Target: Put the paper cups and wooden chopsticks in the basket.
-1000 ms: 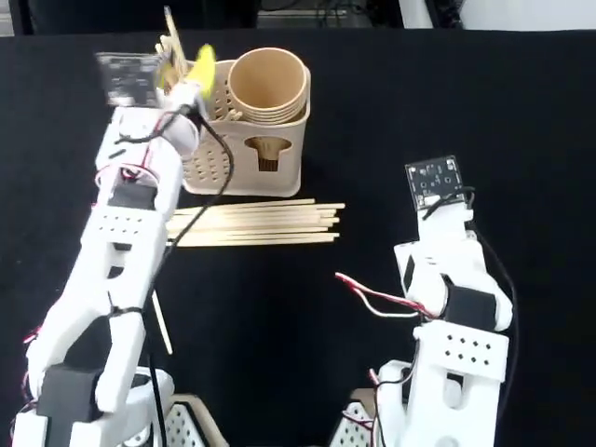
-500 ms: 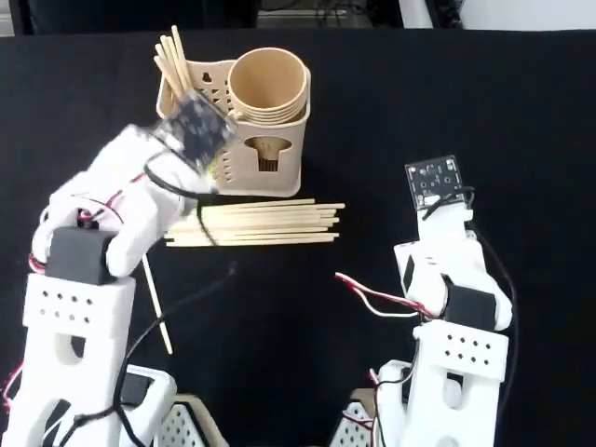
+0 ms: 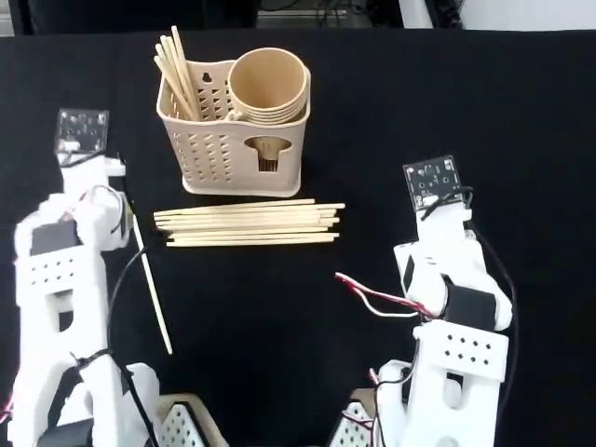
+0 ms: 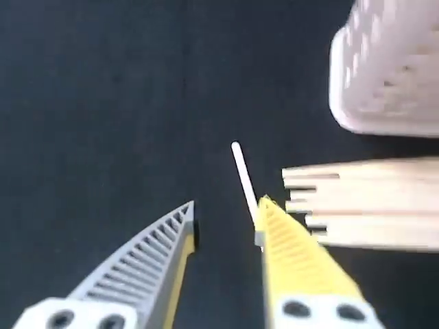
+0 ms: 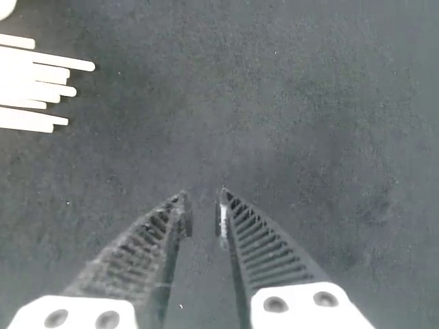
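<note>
The beige slotted basket (image 3: 233, 140) stands at the back of the black table, with stacked paper cups (image 3: 268, 86) in its right part and several wooden chopsticks (image 3: 177, 65) leaning in its left part. A pile of chopsticks (image 3: 247, 224) lies flat just in front of it, and a single chopstick (image 3: 151, 279) lies to the left. My left gripper (image 4: 226, 219) hangs open and empty over the table, by the tip of the single chopstick (image 4: 241, 171) and beside the pile's ends (image 4: 363, 202). Farther right, my right gripper (image 5: 202, 209) is partly open and empty above bare cloth.
The left arm (image 3: 65, 251) is folded back at the left edge and the right arm (image 3: 452, 289) stands at the right. A corner of the basket (image 4: 391, 75) and the pile's other ends (image 5: 34, 89) lie ahead of the grippers. Black cloth stretches between the arms.
The left arm, which held chopsticks over the basket, let them go into its left part and drew back to the left side of the table. The right arm kept still.
</note>
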Motion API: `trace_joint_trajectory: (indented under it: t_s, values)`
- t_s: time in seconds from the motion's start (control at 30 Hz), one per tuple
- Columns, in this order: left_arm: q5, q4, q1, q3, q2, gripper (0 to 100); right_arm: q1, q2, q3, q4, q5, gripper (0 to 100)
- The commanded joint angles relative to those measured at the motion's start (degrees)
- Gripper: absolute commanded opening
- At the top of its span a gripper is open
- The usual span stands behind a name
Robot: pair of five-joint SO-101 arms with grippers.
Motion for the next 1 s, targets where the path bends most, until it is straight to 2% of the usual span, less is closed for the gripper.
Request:
trace_joint_trajectory:
  t_s: [0.0,0.1,0.23,0.5,0.63,0.87,0.97]
  values:
    - [3.3,-5.7,-0.4,1.7,1.4,23,-0.3,-0.1,-0.5,-0.7,0.3,7.8]
    - [3.6,-5.7,-0.2,-1.3,7.7,22,-0.3,-0.1,-0.5,-0.7,0.3,7.8]
    - [3.8,-4.8,-0.7,-10.0,23.2,22,-0.3,-0.1,-0.5,-0.7,0.3,7.8]
    - [6.2,5.6,-2.2,-32.9,48.4,16,-0.3,-0.1,-0.5,-0.7,0.2,7.8]
    - [6.1,8.0,-0.9,-37.1,53.1,16,-0.3,-0.1,-0.5,-0.7,0.3,7.8]
    - [6.3,8.0,-0.5,-37.0,53.5,16,-0.3,-0.1,-0.5,-0.7,0.3,7.8]
    - [6.2,8.1,-0.5,-36.8,53.5,9,-0.3,-0.1,-0.5,-0.7,0.3,7.8]
